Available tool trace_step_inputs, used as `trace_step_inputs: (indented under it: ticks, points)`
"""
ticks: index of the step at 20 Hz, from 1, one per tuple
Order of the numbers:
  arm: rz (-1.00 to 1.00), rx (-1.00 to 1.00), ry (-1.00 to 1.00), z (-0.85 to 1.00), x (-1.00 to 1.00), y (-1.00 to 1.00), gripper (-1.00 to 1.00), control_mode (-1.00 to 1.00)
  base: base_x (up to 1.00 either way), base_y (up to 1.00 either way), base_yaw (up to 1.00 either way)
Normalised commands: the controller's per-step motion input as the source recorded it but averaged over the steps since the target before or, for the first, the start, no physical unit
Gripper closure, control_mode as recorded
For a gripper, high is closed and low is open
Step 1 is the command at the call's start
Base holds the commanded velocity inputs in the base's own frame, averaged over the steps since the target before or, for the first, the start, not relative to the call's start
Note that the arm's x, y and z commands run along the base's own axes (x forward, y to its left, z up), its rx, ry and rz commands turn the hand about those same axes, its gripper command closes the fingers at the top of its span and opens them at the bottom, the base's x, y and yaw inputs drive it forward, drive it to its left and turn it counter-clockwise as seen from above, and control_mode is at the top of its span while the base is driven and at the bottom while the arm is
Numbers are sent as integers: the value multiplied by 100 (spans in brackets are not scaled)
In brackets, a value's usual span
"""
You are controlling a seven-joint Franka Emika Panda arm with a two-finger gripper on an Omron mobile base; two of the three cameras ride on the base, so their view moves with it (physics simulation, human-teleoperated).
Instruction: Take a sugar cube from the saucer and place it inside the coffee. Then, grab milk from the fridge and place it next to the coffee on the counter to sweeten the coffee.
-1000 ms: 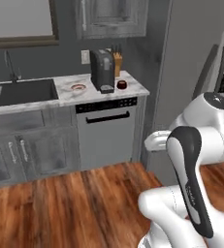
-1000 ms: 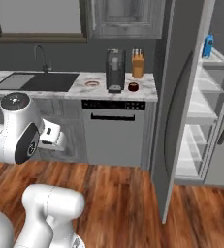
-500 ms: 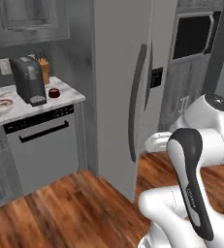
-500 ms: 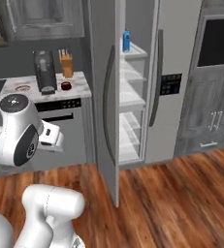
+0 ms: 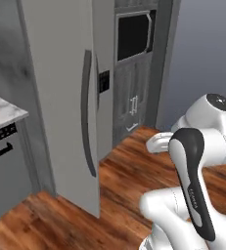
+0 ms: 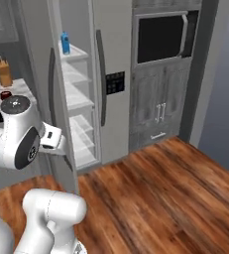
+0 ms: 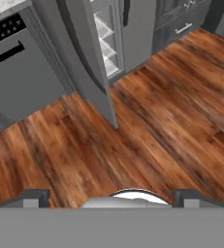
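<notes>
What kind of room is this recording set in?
A home kitchen, rendered rather than real. A tall grey fridge stands with one door open onto white shelves holding a blue milk carton, a dark built-in oven sits beside it, and a marble counter tops grey cabinets.

The fridge (image 6: 111, 74) stands with its left door (image 6: 49, 99) swung out, partly screening the white shelves (image 6: 79, 99), whose front stays reachable over bare wood floor (image 6: 160, 198).

milk (image 6: 65, 43) on fridge (image 6: 81, 89) top shelf
</notes>
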Motion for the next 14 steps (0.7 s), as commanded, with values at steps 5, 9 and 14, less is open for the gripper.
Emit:
trace_step_inputs:
  ticks: [5, 9, 14]
  points:
    - [0, 0, 0, 0, 0, 0, -100, 100, 14, -100, -33]
    - [0, 0, 0, 0, 0, 0, -100, 100, 91, -83, -14]
    - [0, 0, 0, 0, 0, 0, -100, 100, 100, -63, 0]
